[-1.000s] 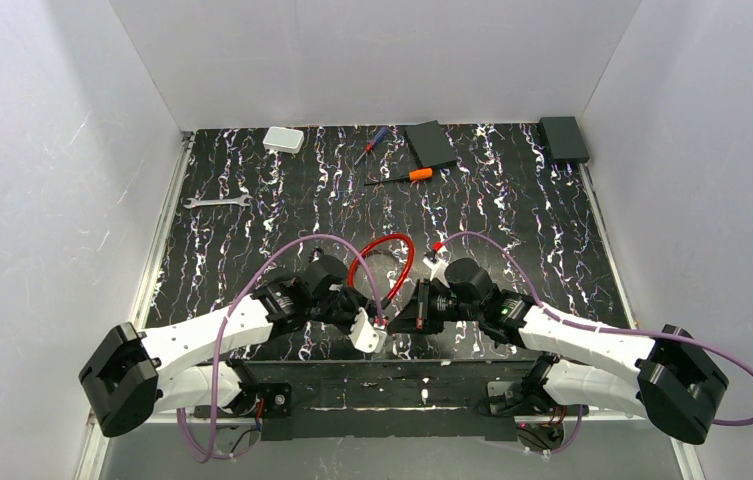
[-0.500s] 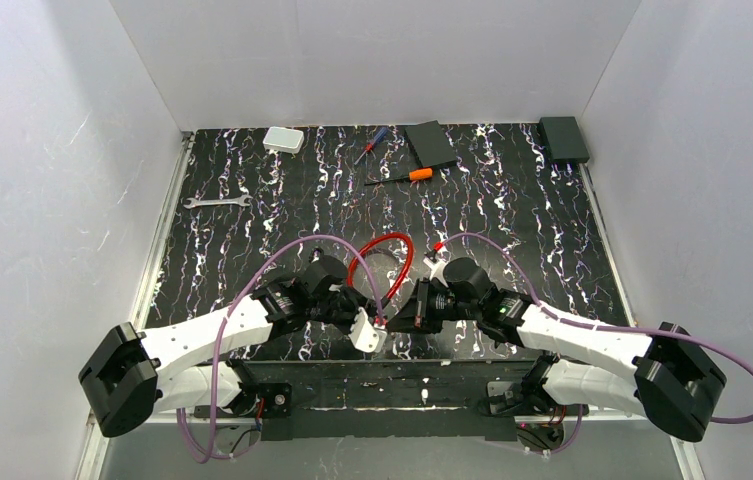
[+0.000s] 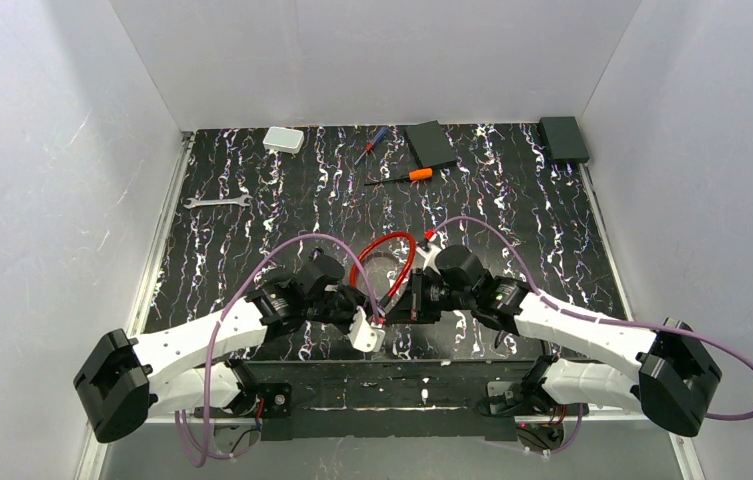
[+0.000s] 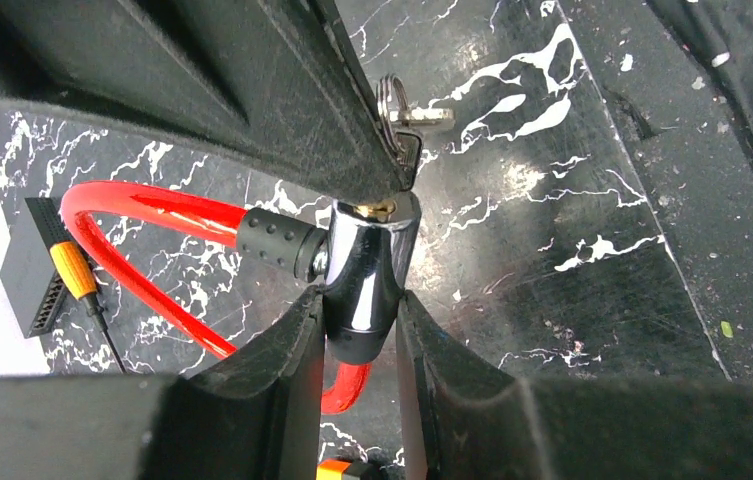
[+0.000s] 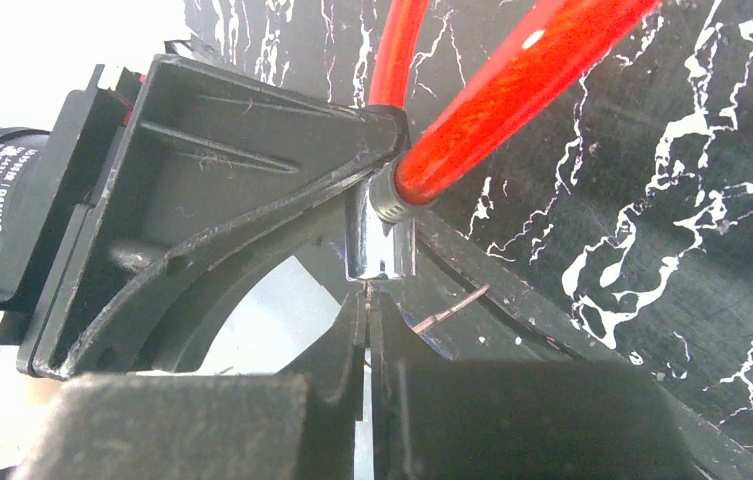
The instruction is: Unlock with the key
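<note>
Left pincer [image 4: 362, 335]: clamped on chrome lock barrel [image 4: 367, 255] of red plastic-sheathed cable [image 4: 152, 215], bracing it near centre. Right pincer [image 5: 367, 335]: pinched shut on small dark-headed key [image 4: 404, 165], largely hidden, at the barrel's keyhole, seemingly for turning.

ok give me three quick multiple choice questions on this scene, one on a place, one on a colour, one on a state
1. Where does the wrench lie in the top view?
A) left side B) dead centre C) right side
2. What colour is the cable?
A) blue B) red C) green
3. The left tool is:
A) wide open B) shut on the lock C) shut on nothing

Answers: 1 A, it sits alone near the left edge; 2 B, the loop is bright red; 3 B, both fingers press the chrome body.
</note>
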`<state>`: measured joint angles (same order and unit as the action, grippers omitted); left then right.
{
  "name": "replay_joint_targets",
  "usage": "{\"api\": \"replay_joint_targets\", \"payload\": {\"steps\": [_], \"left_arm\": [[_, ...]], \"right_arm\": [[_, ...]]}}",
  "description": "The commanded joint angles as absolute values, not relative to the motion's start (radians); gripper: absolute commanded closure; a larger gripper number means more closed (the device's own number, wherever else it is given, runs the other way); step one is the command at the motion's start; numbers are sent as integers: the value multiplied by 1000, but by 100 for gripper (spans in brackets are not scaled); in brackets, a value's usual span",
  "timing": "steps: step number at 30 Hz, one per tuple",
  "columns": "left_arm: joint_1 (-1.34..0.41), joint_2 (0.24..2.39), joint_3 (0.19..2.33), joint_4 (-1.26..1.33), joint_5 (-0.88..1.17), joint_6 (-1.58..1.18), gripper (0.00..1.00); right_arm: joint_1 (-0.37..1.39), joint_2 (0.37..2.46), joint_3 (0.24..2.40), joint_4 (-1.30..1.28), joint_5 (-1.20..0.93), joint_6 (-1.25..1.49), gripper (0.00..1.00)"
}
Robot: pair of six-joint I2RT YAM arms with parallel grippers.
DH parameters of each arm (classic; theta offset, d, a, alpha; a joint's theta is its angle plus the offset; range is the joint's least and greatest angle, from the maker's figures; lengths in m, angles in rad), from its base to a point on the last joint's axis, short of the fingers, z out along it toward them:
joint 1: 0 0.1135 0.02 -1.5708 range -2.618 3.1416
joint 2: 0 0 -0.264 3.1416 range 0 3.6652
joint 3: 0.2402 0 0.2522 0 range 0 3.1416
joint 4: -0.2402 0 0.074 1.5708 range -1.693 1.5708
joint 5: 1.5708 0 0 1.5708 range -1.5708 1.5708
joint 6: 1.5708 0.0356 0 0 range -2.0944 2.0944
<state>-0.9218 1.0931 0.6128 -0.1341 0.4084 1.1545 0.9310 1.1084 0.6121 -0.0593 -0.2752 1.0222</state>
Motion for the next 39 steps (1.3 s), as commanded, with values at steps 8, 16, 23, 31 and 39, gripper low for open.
{"api": "replay_joint_targets", "payload": {"steps": [8, 16, 23, 31, 39], "left_arm": [[-940, 1027, 569, -16, 458, 1126, 100], [-940, 1024, 565, -6, 432, 1122, 100], [-942, 1008, 556, 37, 417, 1122, 100], [-942, 996, 549, 64, 421, 1100, 100], [-943, 1017, 554, 91, 404, 1074, 100]], "right_arm": [[916, 1142, 668, 41, -215, 1051, 99], [907, 1138, 620, 81, -184, 1121, 99], [889, 1137, 596, 99, -181, 1192, 99], [888, 1150, 557, 168, -172, 1250, 99], [885, 1137, 553, 199, -133, 1315, 99]]}}
